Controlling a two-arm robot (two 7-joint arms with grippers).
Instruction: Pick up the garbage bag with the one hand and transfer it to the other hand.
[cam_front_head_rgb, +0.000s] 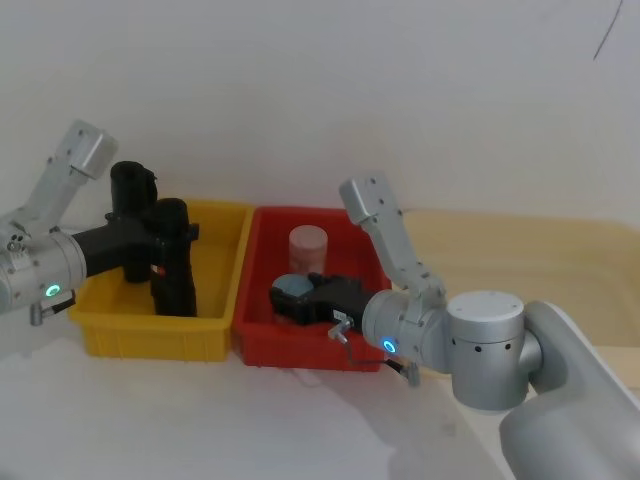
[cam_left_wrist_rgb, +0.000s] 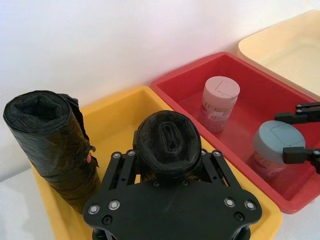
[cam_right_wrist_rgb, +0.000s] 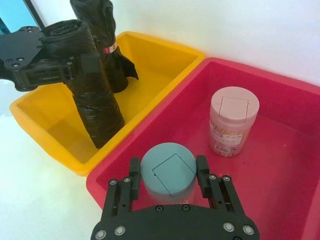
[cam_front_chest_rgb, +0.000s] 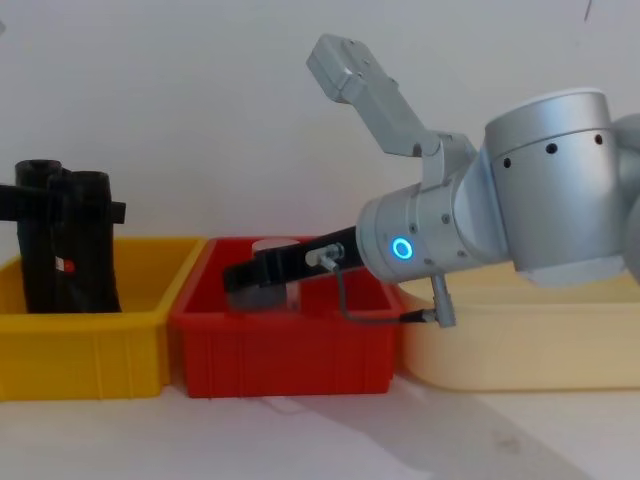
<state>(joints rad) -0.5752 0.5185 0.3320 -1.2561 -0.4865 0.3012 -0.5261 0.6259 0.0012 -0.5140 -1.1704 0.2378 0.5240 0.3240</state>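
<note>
Your left gripper (cam_left_wrist_rgb: 169, 152) is closing on the garbage bag (cam_right_wrist_rgb: 97, 102) just below its top, one pad on each side. That high hold is the first risk. The roll is soft film, so it may squash or slide down through the pads as you lift, and a loose end could swing when you carry it across. The bag leans a little, and its foot is still down inside the yellow bin (cam_front_head_rgb: 150, 335).

In the head view, a second black roll (cam_left_wrist_rgb: 47, 145) with a red-white mark (cam_right_wrist_rgb: 107, 48) stands just beside the bag at about 10 o'clock. A slanted lift could drag that roll along or topple it. The bag's foot could also catch the bin wall at 3 o'clock.

Past that wall, the right gripper (cam_right_wrist_rgb: 167, 170) is low in the red bin (cam_front_head_rgb: 300, 350), at the blue-lidded jar (cam_left_wrist_rgb: 277, 142). It is gripping the jar. So it isn't free to take the bag, and a handover would stall.
</note>
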